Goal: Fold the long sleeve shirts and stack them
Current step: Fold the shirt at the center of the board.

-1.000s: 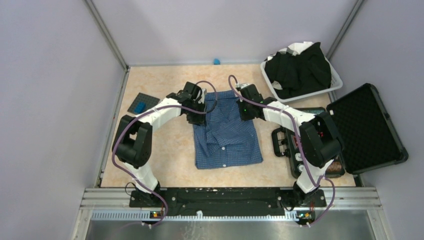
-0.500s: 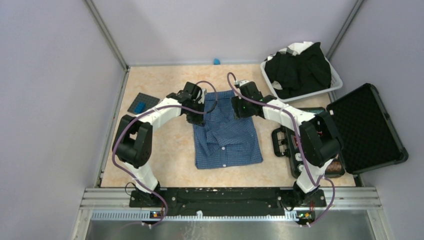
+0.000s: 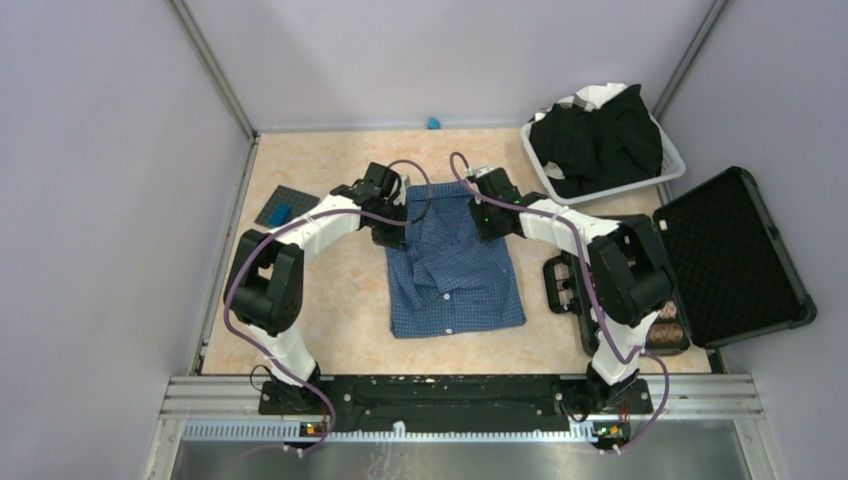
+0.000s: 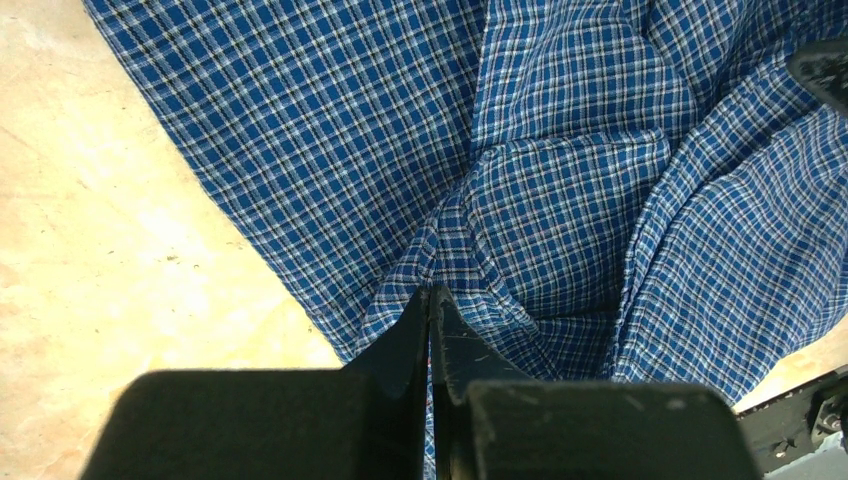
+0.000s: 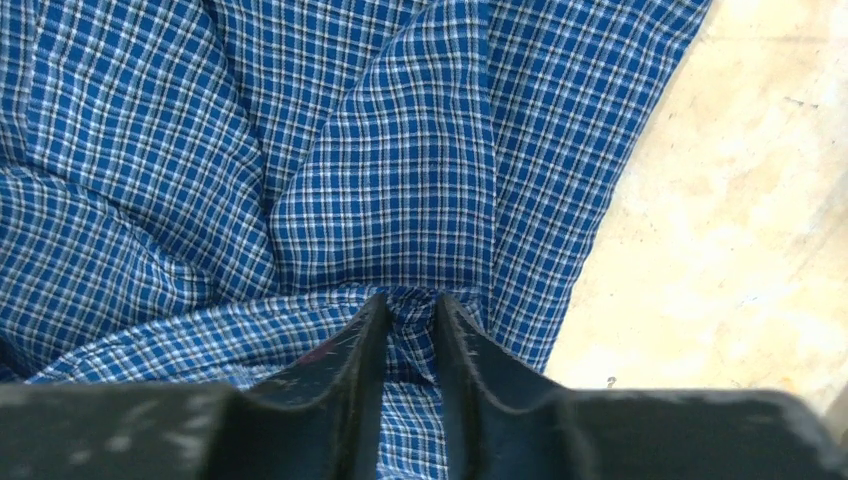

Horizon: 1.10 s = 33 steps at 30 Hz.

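The blue checked shirt [image 3: 452, 268] lies partly folded in the middle of the table. My left gripper [image 3: 392, 232] is shut on the shirt's far left part, pinching a fold of cloth [image 4: 440, 270] between its fingertips [image 4: 430, 295]. My right gripper [image 3: 484, 222] is closing on the far right part, with a bunch of cloth [image 5: 410, 310] between its fingers. Both sit low on the shirt. Plain black shirts [image 3: 598, 140] are heaped in the white basket [image 3: 668, 160] at the back right.
An open black hard case [image 3: 735, 255] with foam lining lies at the right, its tray [image 3: 570, 285] next to the shirt. A small dark mat with a blue piece [image 3: 285, 207] lies at the left. A blue object [image 3: 433, 123] sits by the back wall.
Both grippers have barely moved, and the far edge of the blue shirt has stayed in place.
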Each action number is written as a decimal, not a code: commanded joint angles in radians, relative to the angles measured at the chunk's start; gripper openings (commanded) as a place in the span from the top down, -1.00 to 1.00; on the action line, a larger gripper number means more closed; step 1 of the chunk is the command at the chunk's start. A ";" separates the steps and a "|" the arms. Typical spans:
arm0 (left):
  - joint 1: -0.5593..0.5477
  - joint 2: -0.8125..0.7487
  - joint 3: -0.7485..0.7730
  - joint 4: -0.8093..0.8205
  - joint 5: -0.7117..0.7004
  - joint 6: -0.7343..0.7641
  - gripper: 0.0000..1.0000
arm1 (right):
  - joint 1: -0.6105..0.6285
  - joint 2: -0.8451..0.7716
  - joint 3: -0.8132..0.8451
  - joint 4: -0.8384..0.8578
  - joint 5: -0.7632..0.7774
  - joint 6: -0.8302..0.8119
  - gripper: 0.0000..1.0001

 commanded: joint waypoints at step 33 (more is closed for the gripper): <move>0.224 -0.137 -0.092 0.262 0.170 -0.208 -0.32 | -0.103 -0.210 -0.045 0.068 0.002 0.114 -0.02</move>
